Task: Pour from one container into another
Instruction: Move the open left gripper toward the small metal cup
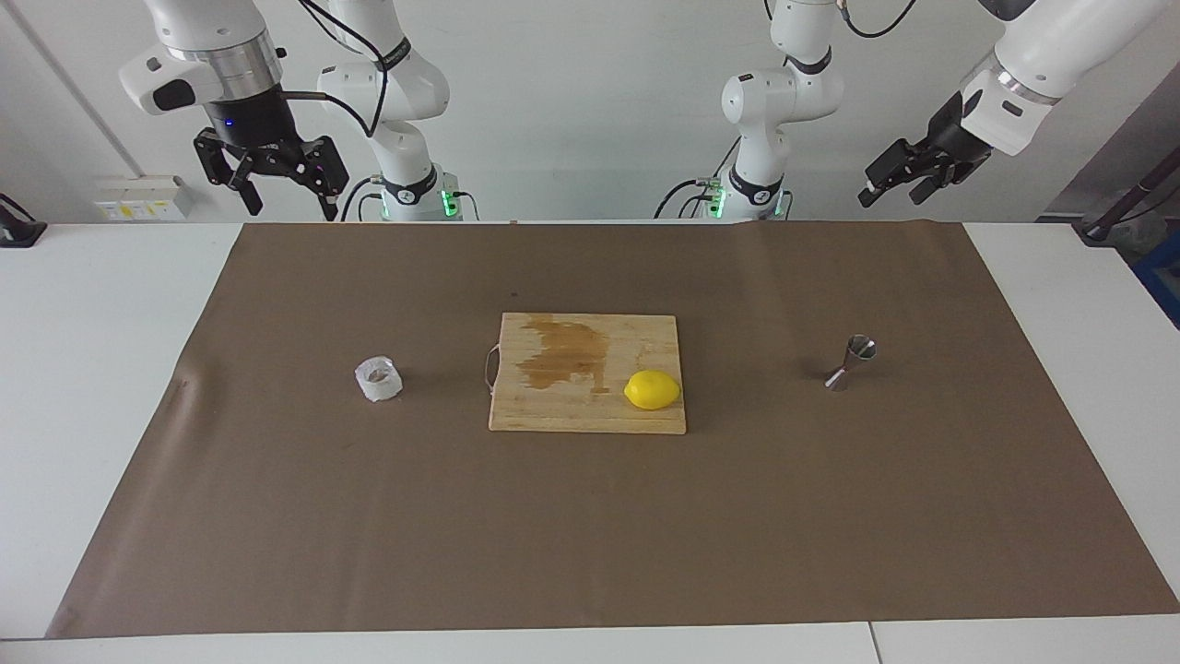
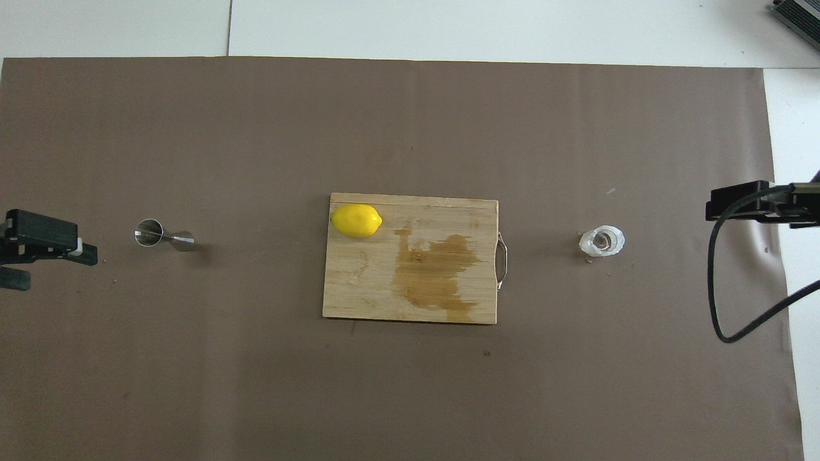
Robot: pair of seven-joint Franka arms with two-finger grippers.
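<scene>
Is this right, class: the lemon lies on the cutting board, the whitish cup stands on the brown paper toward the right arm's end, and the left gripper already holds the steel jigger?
One detail is wrong. The facing view shows the left gripper raised and empty; the steel jigger stands untouched on the brown paper. The lemon, cutting board and whitish cup are as stated.

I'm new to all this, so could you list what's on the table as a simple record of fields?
cup: upright on the brown paper, toward the right arm's end
jigger: upright, toward the left arm's end
board: between them, stained
lemon: on the board
left end effector: open, raised, empty
right end effector: open, raised, empty
</scene>
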